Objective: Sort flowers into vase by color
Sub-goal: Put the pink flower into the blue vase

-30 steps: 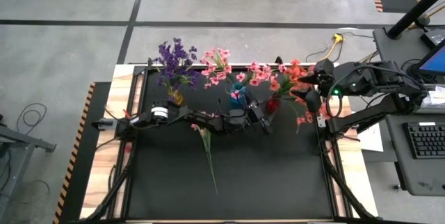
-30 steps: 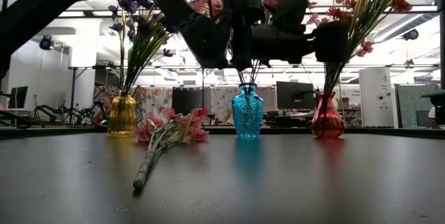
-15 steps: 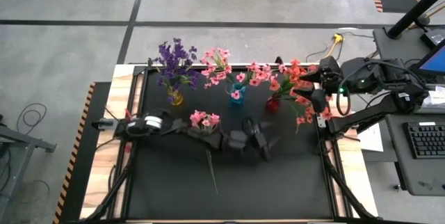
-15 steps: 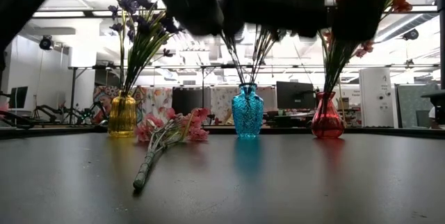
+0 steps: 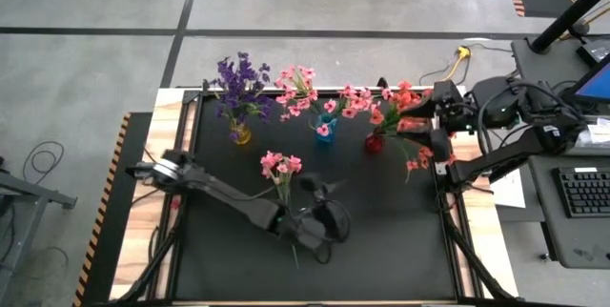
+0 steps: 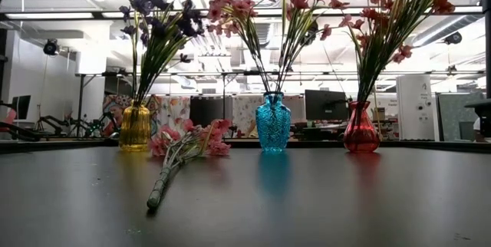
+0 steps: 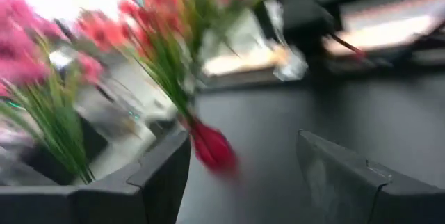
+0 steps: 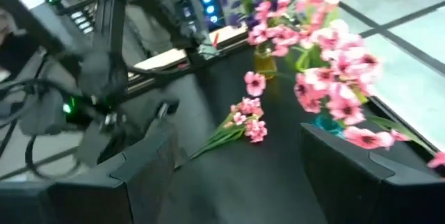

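Observation:
Three glass vases stand in a row at the table's far side: a yellow vase [image 5: 240, 134] with purple flowers [image 5: 238, 80], a blue vase [image 5: 326, 132] with pink flowers [image 5: 297, 86], and a red vase [image 5: 374, 142] with coral-red flowers [image 5: 396, 107]. One pink flower sprig [image 5: 279, 164] lies flat on the black mat, its blossoms toward the vases and its stem toward the near edge. My left gripper [image 5: 324, 193] hovers open over the mat's middle, right of the sprig, with nothing between its fingers [image 7: 160, 179]. My right gripper [image 5: 426, 121] hangs open and raised at the table's right edge, beside the red vase's flowers.
A black mat [image 5: 400, 240] covers the table, with bare mat near and right of the left arm. The wooden table border [image 5: 143, 250] runs along the left side. A desk with a keyboard [image 5: 583, 193] stands to the right of the table.
My left gripper has swung from beside the blue vase toward the table's near edge and has risen out of the low view, its fingers still open. The pink sprig on the mat and the three vases have stayed where they were.

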